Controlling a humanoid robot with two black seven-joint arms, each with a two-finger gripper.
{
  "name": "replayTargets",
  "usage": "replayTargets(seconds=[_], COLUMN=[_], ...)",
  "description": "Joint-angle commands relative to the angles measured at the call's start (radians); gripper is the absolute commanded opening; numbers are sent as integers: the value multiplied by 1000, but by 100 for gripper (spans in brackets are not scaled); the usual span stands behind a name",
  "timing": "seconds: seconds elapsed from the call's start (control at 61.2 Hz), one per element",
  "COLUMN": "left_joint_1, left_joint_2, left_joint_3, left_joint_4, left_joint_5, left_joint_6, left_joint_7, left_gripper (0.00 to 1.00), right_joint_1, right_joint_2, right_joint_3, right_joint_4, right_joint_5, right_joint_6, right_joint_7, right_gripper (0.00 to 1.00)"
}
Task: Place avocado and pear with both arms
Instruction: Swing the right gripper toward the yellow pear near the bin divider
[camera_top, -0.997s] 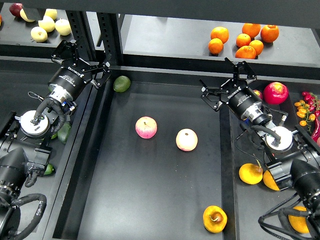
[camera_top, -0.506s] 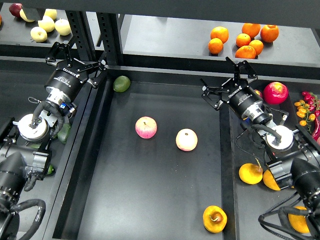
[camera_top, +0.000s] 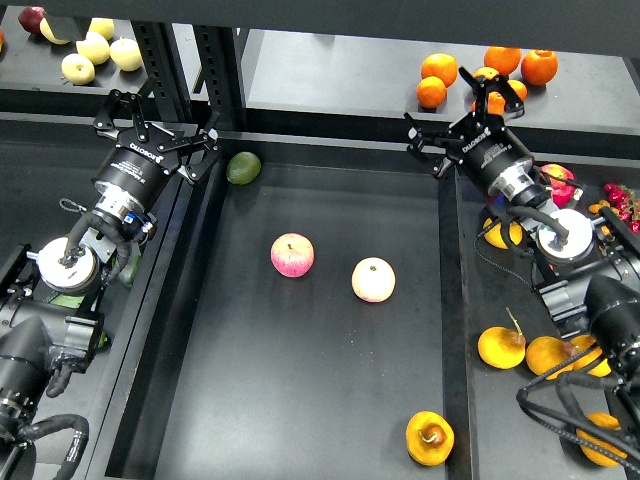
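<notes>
The dark green oval avocado lies in the back left corner of the black tray. The yellow-orange pear, brown dimple facing up, lies in the tray's front right corner. My left gripper is open and empty, above the tray's left rim, a little left of the avocado. My right gripper is open and empty, by the tray's back right corner, far from the pear.
Two pink-and-yellow apples lie mid-tray. Oranges sit on the back right shelf, pale apples on the back left shelf. The right bin holds more yellow-orange fruit. A green fruit shows under my left arm.
My right gripper has swung back and to the right, from over the tray's right rim to the back corner. My left gripper shifted only slightly. The fruit in the tray has not moved.
</notes>
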Motion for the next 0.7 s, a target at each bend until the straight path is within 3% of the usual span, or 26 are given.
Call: replayTargets(seconds=[0.0, 0.016, 0.049, 0.343, 0.555, 0.654, 0.686], left_joint_1=[14, 16, 26, 43, 45, 45, 45], left_joint_2=[0, 0, 0, 0, 0, 0, 0], left_joint_3=[2, 2, 2, 2, 8, 12, 12], left_joint_4=[0, 0, 0, -9, -6, -8, -8], left_joint_5=[0, 0, 0, 0, 0, 0, 0], left_joint_6=[0, 0, 0, 0, 0, 0, 0], left_joint_7=[0, 0, 0, -1, -1, -1, -1], left_gripper=[99, 99, 99, 99, 99, 99, 99], right_joint_1=[22, 24, 32, 94, 167, 183, 182], right_joint_2=[0, 0, 0, 0, -109, -133, -135], right_joint_3=[-48, -58, -122, -360, -588, -642, -647], right_joint_4=[2, 2, 8, 58, 124, 123, 124], right_joint_5=[-28, -33, -80, -137, -137, -136, -136], right_joint_6=[0, 0, 0, 0, 0, 0, 0], right_joint_7=[-17, -21, -81, -162, -228, -300, -300], right_gripper=[100, 100, 100, 100, 100, 100, 100])
